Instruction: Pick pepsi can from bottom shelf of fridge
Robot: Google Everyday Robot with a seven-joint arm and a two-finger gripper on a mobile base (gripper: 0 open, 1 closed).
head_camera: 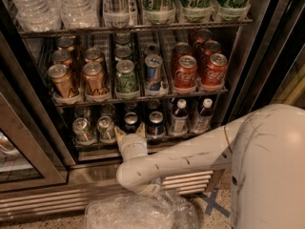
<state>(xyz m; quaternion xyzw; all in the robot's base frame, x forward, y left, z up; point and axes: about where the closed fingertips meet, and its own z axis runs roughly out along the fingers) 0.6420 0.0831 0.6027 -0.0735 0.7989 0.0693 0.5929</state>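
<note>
The fridge [43, 175] stands open, with its dark wire racks in view. On the bottom shelf [95, 152] the pepsi can [155, 124], dark blue with a silver top, stands in the middle lane. A black can [131, 121] stands just left of it. My gripper [129, 131] is at the shelf's front lip, open, with its pale fingertips [118, 134] on either side of the black can's front. It is a little left of the pepsi can and holds nothing.
Two silver cans [82, 129] stand at the shelf's left and two dark bottles [178, 117] at its right. The rack above holds gold, green, pale blue and red cans [185, 72]. A crumpled plastic bag [143, 211] lies on the floor below my arm.
</note>
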